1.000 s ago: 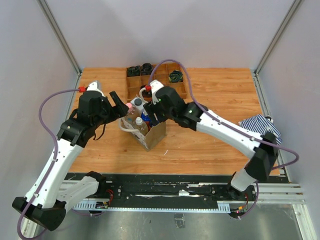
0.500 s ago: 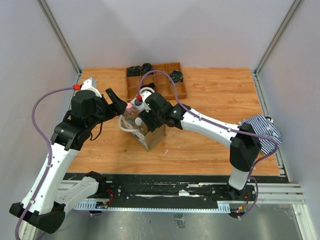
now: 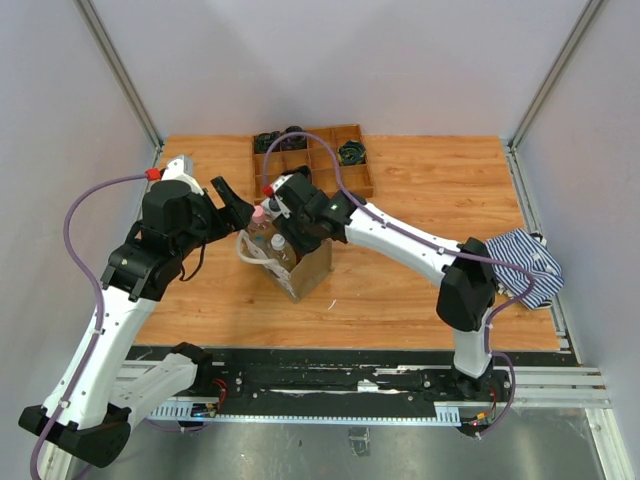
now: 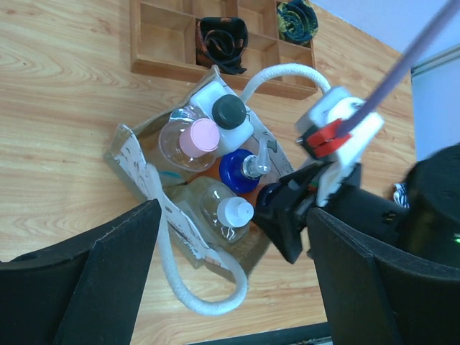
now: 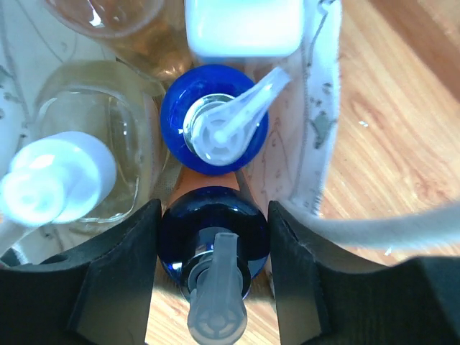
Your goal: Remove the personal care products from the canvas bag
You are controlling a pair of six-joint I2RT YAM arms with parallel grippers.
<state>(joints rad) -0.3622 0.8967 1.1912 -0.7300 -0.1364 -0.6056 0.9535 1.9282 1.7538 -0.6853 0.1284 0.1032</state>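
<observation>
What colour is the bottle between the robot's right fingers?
It's a deep blue bottle; the right wrist view shows it best.

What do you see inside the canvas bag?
Pink-capped bottle, black-capped white bottle, white-capped clear bottle, blue pump bottle, and a second blue bottle held by the right gripper. Anything beneath is hidden.

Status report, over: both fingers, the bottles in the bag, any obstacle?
Left fingers open, empty, pointing at canvas bag. Right fingers shut on one blue pump bottle, inside bag. Second blue pump bottle and rope handle crowd it closely.
</observation>
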